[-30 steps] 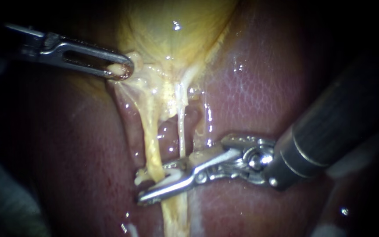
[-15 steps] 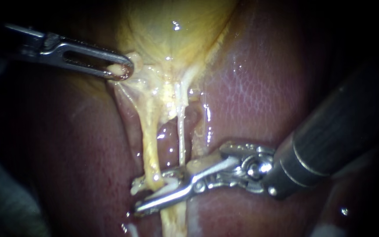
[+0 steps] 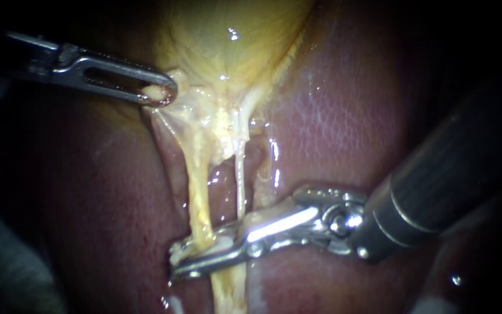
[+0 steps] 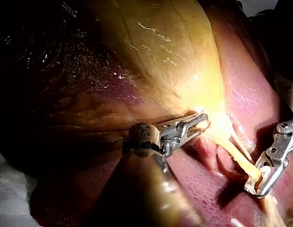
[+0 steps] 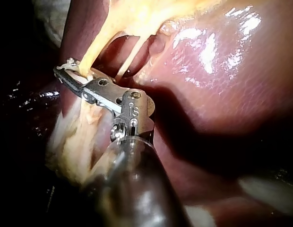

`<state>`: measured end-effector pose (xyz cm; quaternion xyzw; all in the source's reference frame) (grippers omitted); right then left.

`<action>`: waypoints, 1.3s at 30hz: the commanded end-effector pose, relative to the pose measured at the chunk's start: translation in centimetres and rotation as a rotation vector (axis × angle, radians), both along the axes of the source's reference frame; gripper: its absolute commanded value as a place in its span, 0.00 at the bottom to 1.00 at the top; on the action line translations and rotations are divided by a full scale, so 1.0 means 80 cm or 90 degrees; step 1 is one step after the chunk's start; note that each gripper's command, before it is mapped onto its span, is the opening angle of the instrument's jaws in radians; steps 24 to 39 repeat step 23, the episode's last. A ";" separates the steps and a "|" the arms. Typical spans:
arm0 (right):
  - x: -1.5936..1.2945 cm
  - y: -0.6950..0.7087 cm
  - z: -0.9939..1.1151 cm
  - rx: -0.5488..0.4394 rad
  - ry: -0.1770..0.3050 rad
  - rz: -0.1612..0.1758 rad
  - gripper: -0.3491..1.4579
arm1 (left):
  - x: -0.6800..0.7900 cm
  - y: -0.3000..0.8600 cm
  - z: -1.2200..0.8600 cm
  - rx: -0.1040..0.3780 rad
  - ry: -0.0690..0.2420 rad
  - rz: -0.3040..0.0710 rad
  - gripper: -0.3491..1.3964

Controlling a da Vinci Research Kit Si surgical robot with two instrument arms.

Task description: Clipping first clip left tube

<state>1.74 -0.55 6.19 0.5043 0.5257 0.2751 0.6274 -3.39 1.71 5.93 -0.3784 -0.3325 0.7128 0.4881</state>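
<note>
Darkness swallowed the edges of the endoscope view, hiding the left instrument's shaft at the upper left and blurring the right instrument's dark, ringed shaft at the right edge. The clip was hard to make out: only pale slivers showed beside the metal at the lower centre.

Glossy, red-purple liver with a fine netted grain filled the frame. Above it lay the smooth, wet, yellow gallbladder at the top centre. Two strands ran down from it: the thicker, waxy yellow left tube and a thinner, paler right tube just beside it.

At the upper left, the left instrument's end effector, a slotted steel loop, gripped pale tissue at the gallbladder's lower edge. The right instrument's end effector, hinged bright metal, was placed across the left tube low in the frame.

A second earlier these jaws stood apart around that tube with white clip legs plain between them; now they still stood apart.
</note>
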 end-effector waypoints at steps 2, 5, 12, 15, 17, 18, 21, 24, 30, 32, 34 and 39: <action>0.0000 -0.0001 0.0000 0.001 -0.002 0.004 0.10 | 0.0000 0.0000 0.0000 0.000 0.000 0.000 0.00; -0.0001 -0.0003 0.0001 0.000 -0.002 0.003 0.00 | 0.0000 0.0000 0.0000 0.000 0.000 0.000 0.00; -0.0004 -0.0008 0.0004 -0.002 -0.002 0.003 0.00 | 0.0000 0.0000 0.0000 0.000 0.000 0.000 0.00; -0.0005 -0.0008 0.0004 -0.002 -0.002 0.001 0.00 | 0.0000 0.0000 0.0000 0.000 0.000 0.000 0.00; -0.0005 -0.0009 0.0005 -0.002 -0.002 0.001 0.00 | 0.0000 0.0000 0.0000 0.000 0.000 0.000 0.00; -0.0005 -0.0009 0.0005 -0.002 -0.002 0.001 0.00 | 0.0000 0.0000 0.0000 0.000 0.000 0.000 0.00; -0.0005 -0.0010 0.0007 -0.003 -0.002 0.001 0.00 | 0.0000 0.0000 0.0001 0.000 0.000 0.000 0.00; -0.0006 -0.0011 0.0007 -0.003 -0.002 0.001 0.00 | 0.0000 0.0000 0.0001 0.000 0.000 0.000 0.00; -0.0006 -0.0011 0.0007 -0.003 -0.002 0.001 0.00 | 0.0000 0.0000 0.0001 0.000 0.000 0.000 0.00; -0.0006 -0.0011 0.0007 -0.003 -0.002 0.001 0.00 | 0.0000 0.0000 0.0001 0.000 0.000 0.000 0.00; -0.0006 -0.0011 0.0007 -0.003 -0.002 0.001 0.00 | 0.0000 0.0000 0.0001 0.000 0.000 0.000 0.00; -0.0006 -0.0011 0.0007 -0.003 -0.002 0.001 0.00 | 0.0000 0.0000 0.0001 0.000 0.000 0.000 0.00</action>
